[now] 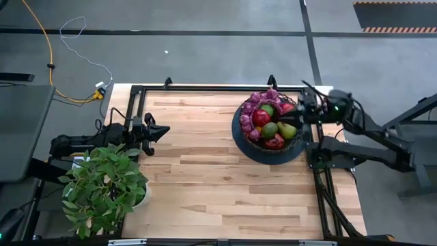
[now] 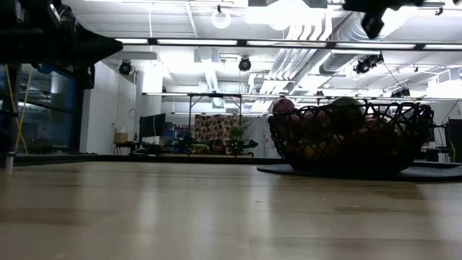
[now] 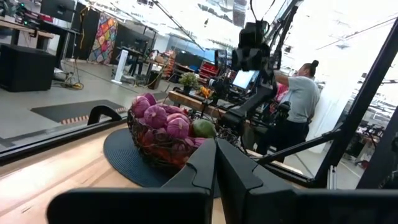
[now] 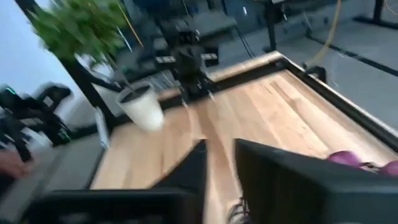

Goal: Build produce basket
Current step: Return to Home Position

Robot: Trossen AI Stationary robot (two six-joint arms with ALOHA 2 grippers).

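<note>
while the stiff wire basket (image 1: pixel 240 134), heaped with loose produce (image 1: pixel 268 120) at the counter's (image 1: pixel 205 174) right, looks best lifted by its rim, the right pincer (image 1: pixel 297 114) beside it gapes slightly, empty, the left pincer (image 1: pixel 161 130) closed, empty.

no readable text, labels, brands, numbers or signs in any view
</note>
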